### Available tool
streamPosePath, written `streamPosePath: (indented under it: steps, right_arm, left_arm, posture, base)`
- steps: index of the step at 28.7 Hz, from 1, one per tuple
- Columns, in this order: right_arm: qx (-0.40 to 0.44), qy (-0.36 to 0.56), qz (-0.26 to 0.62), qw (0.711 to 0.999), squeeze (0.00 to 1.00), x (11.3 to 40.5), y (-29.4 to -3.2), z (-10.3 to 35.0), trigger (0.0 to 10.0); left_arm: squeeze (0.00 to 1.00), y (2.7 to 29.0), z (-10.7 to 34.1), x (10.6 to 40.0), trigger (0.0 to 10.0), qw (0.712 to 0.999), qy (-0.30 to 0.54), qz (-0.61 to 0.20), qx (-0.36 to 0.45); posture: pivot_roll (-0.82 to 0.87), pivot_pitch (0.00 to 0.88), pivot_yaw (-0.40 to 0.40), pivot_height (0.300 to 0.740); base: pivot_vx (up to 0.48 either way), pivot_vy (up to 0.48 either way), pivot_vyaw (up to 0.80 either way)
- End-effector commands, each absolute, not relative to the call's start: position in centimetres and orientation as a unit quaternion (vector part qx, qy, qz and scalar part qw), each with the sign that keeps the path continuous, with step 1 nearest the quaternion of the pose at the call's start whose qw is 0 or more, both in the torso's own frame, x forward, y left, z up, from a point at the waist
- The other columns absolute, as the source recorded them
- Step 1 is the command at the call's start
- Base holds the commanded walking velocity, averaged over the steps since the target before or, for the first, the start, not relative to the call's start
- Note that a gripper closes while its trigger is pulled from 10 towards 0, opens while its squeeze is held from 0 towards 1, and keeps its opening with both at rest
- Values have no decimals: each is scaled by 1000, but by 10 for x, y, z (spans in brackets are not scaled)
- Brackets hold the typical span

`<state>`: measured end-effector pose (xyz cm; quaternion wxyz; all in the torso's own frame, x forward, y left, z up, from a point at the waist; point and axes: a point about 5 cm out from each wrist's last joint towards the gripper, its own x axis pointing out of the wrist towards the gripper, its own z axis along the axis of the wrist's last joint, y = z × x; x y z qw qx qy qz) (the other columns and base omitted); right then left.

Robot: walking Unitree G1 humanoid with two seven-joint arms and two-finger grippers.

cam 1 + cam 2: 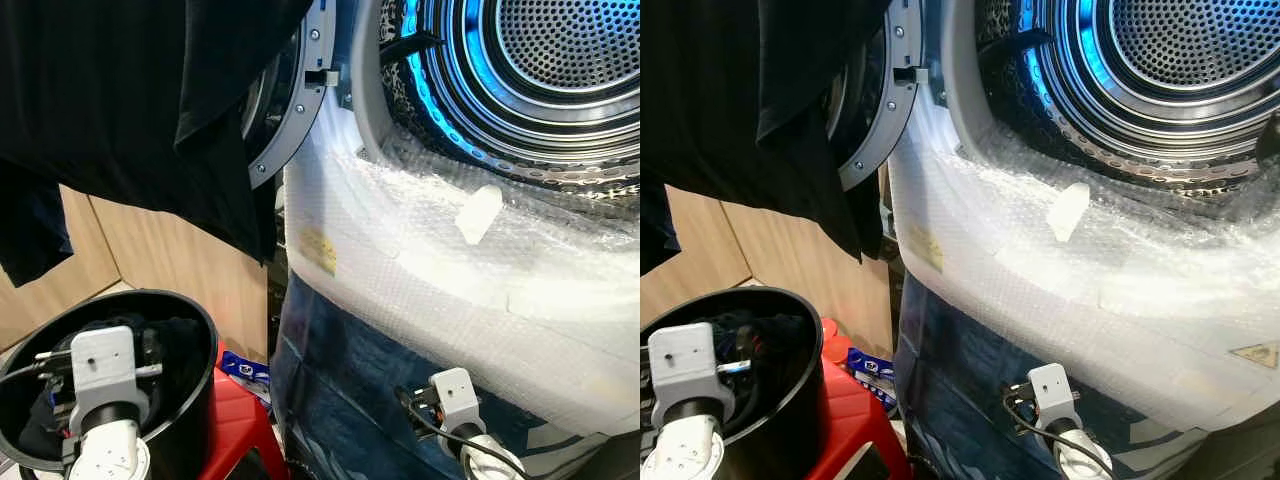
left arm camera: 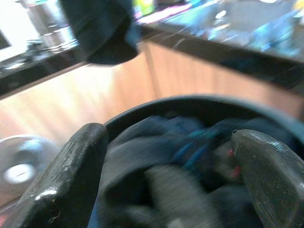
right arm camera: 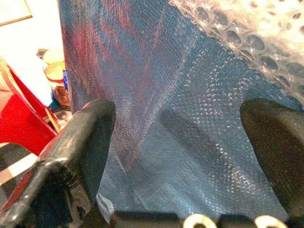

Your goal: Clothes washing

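Note:
The washing machine's steel drum [image 1: 560,60] stands open at the upper right, its round door [image 1: 290,110] swung out to the left. A black garment [image 1: 130,100] hangs across the upper left, partly covering the door. A black basket [image 1: 185,330] at the lower left holds dark clothes [image 2: 161,156]. My left arm [image 1: 100,385] is over the basket, and its gripper [image 2: 168,142] is open just above the clothes, holding nothing. My right arm [image 1: 455,400] is low in front of the machine. Its gripper [image 3: 178,114] is open, facing blue woven sheeting [image 3: 190,142].
Bubble wrap [image 1: 450,260] covers the machine's front below the drum opening, with blue sheeting [image 1: 340,380] under it. The basket stands beside a red stool [image 1: 235,425]. A blue packet [image 1: 245,370] lies behind the stool. Wooden cabinet panels [image 1: 160,255] close off the left.

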<state>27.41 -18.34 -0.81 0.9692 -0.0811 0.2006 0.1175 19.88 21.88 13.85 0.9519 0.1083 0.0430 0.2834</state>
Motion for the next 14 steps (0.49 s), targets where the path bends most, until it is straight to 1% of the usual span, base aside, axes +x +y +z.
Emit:
streamPosePath:
  steps: [1,3,4,6,9,14]
  right_arm:
    - [-80,198,112,971,0,276,-186,-6,10000]
    - [-80,199,112,970,0,276,-186,-6,10000]
    - [-84,190,104,973,0,279,-190,-2,10000]
    - [-82,181,99,975,0,282,-192,2,10000]
    - [-61,160,110,979,0,286,-193,8,10000]
    - [-76,164,106,978,0,288,-196,9,10000]
  left_arm:
    - [0,210,138,193,10000,949,45,304,75]
    - [0,210,138,191,10000,947,46,309,73]
    - [0,213,138,185,10000,939,48,332,80]
    - [0,215,138,182,10000,933,51,347,83]
    - [0,214,135,180,10000,934,56,346,72]
    - [0,212,129,175,10000,932,68,350,69]
  posture:
    - [173,0,-81,740]
    - [173,0,-81,740]
    - [186,0,-88,740]
    - [194,0,-89,740]
    - [199,0,-90,740]
    - [203,0,-93,740]
  base:
    - [0,0,0]
    - [0,0,0]
    - [0,0,0]
    - [0,0,0]
    - [0,0,0]
    - [0,0,0]
